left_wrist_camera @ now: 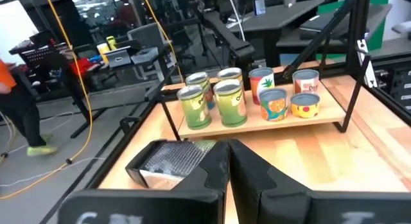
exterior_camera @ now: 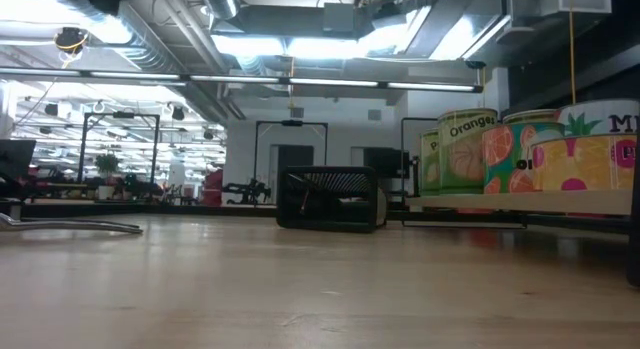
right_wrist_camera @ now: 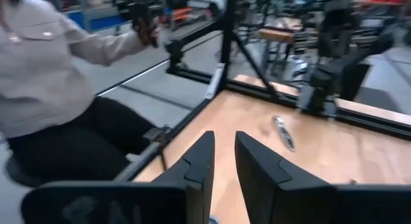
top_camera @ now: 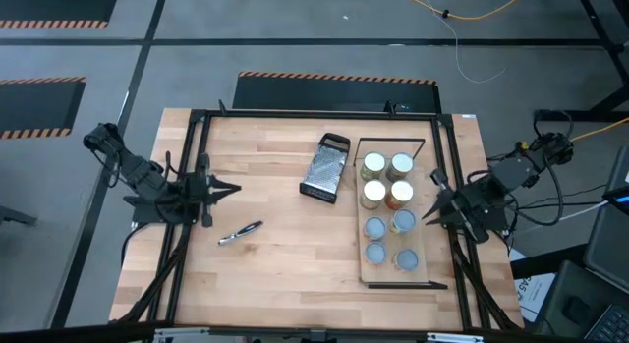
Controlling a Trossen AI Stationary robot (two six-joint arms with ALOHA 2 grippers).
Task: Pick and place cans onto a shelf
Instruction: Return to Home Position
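Observation:
Several cans (top_camera: 388, 210) stand upright in two rows on the shelf (top_camera: 389, 276), a light-wood board at the table's right. The left wrist view shows the cans (left_wrist_camera: 250, 95) with green, yellow and red-orange labels, and the shelf (left_wrist_camera: 257, 123) raised on thin dark legs. In the low view the cans (exterior_camera: 530, 154) show at the right. My left gripper (top_camera: 236, 191) hangs shut over the table's left part, pointing toward the shelf, far from it. My right gripper (top_camera: 427, 215) hangs just right of the shelf, slightly open with nothing between its fingers (right_wrist_camera: 199, 163).
A metal grater (top_camera: 326, 168) lies left of the shelf, between it and my left gripper. A slim silver pen-like tool (top_camera: 241, 232) lies near the table's left front. A black frame (top_camera: 314, 114) borders the table. A person (right_wrist_camera: 51, 76) sits beyond the table's edge.

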